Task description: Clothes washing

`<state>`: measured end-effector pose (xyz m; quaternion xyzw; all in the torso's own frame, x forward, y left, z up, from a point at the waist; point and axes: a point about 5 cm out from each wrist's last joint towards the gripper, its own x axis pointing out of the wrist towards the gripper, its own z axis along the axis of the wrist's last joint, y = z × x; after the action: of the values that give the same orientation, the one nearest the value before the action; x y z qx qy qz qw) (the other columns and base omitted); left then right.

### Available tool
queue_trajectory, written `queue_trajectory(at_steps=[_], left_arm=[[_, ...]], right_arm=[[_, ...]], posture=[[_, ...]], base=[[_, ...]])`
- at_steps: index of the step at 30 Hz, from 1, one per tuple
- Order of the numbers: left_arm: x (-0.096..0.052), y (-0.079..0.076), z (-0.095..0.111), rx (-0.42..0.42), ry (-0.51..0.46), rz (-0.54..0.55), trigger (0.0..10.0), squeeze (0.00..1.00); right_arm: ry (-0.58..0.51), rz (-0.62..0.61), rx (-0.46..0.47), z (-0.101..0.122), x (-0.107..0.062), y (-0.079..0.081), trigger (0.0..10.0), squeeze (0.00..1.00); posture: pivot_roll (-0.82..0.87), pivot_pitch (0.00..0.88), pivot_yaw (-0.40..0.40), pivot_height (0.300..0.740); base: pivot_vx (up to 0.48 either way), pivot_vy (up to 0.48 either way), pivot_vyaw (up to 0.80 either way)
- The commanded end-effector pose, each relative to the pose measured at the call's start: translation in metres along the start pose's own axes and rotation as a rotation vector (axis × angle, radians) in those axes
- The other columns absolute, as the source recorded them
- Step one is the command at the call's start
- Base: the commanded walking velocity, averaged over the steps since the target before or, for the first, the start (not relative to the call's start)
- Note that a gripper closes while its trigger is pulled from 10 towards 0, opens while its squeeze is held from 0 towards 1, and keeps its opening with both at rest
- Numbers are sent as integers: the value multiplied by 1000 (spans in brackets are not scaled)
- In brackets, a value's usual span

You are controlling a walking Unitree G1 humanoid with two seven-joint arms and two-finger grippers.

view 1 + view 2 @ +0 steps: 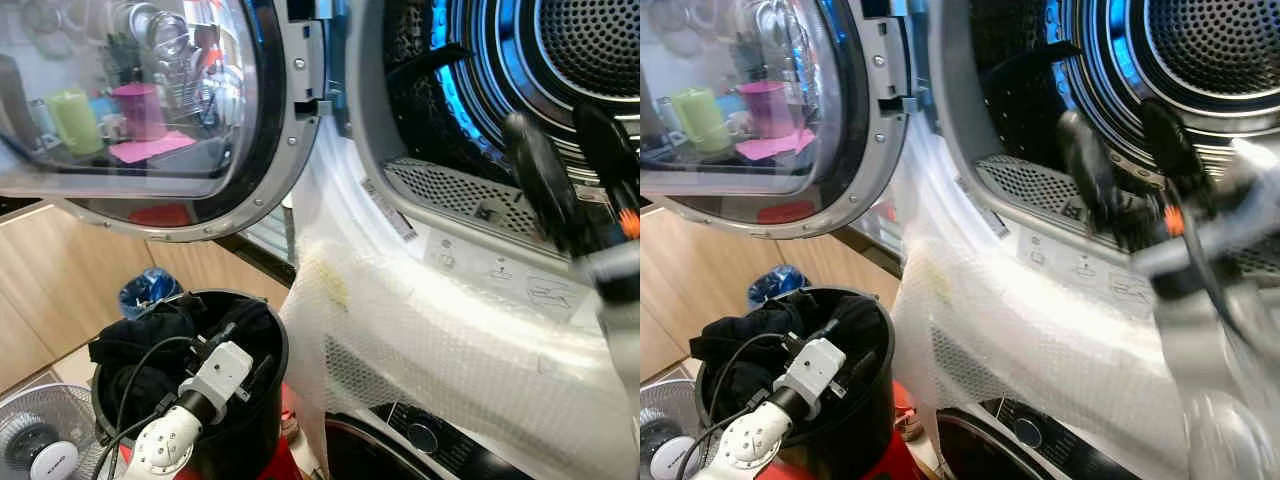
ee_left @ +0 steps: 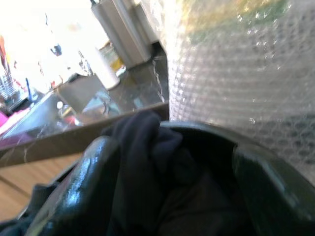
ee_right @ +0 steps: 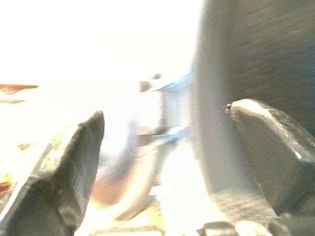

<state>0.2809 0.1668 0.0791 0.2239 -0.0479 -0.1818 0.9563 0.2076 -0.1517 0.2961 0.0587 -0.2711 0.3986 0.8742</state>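
Dark clothes [image 1: 140, 345] sit heaped in a black bucket [image 1: 250, 420] on a red stand, below the open round door [image 1: 150, 110] of the upper machine. The left tool [image 2: 162, 196] reaches down into the bucket, its fingers [image 2: 78, 191] parted around a fold of the dark cloth; whether they press it cannot be told. The right tool [image 1: 565, 165] is raised at the mouth of the perforated steel drum [image 1: 580, 40], fingers spread, holding nothing. Bubble wrap [image 1: 440, 340] drapes over the machine's front below the opening.
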Motion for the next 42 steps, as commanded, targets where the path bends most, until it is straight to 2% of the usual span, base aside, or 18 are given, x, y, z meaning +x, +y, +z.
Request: queue_trajectory(at_steps=[1,5,6,8,9,12,16,19,20,22,28,33,34,35,39,40,41,42], left_arm=[[-3,4,0,3,4,3,10000,0],[-4,5,1,-8,5,-13,10000,0],[-5,2,2,-10,7,-54,10000,0],[-6,1,2,-17,7,-65,10000,0],[-8,1,3,-25,7,-80,10000,0],[-11,6,3,-44,16,-52,10000,0],[-12,16,6,-43,16,-47,10000,0],[-13,17,7,-57,21,-59,10000,0],[-13,22,11,-49,17,-54,10000,0],[-12,30,15,-27,12,-27,10000,0],[-13,52,15,-42,38,35,10000,0],[-15,66,16,-10,50,46,10000,0],[-14,78,16,19,63,99,10000,0],[-11,86,14,-37,77,111,10000,0],[-4,78,11,-216,89,-32,10000,0],[-1,74,12,-255,90,-107,10000,78],[0,74,12,-237,97,-129,10000,922],[2,74,11,-252,118,-157,10000,1000]], right_arm=[[76,149,67,-12,-5,21,10000,0],[159,216,164,-31,-22,34,10000,0],[292,231,253,-59,-39,40,10000,0],[374,239,298,-76,-51,45,10000,0],[505,236,362,-105,-75,53,10000,0],[615,131,434,-137,-100,54,10000,0],[701,-156,590,-191,-148,46,10000,0],[743,-264,593,-208,-163,42,10000,0],[830,-481,547,-234,-186,34,10000,0],[877,-646,527,-249,-201,30,10000,0],[970,-893,532,-272,-228,37,10000,0],[1021,-916,541,-282,-235,47,10000,0],[1015,-940,540,-284,-235,47,10000,0],[1004,-962,542,-285,-235,47,10000,0],[998,-1002,541,-287,-234,45,10000,0],[981,-1035,535,-288,-233,42,10000,0],[966,-1050,540,-288,-232,41,10000,0],[953,-1063,542,-288,-231,40,10000,0]], posture=[[134,20,10,740],[142,22,0,740],[150,24,-7,740],[150,24,-7,740],[160,23,-10,740],[164,25,-12,740],[186,23,-19,740],[198,23,-20,740],[206,24,-17,740],[214,24,-20,740],[237,24,-24,740],[243,23,-25,740],[243,24,-26,740],[244,21,-24,740],[238,22,-23,740],[234,21,-21,740],[232,20,-21,740],[232,20,-21,740]], base=[[0,0,0],[0,0,0],[0,0,0],[0,0,0],[0,0,0],[0,0,0],[0,0,0],[0,0,0],[0,0,0],[0,0,0],[0,0,0],[0,0,0],[0,0,0],[0,0,0],[0,0,0],[0,0,0],[0,0,0],[0,0,0]])
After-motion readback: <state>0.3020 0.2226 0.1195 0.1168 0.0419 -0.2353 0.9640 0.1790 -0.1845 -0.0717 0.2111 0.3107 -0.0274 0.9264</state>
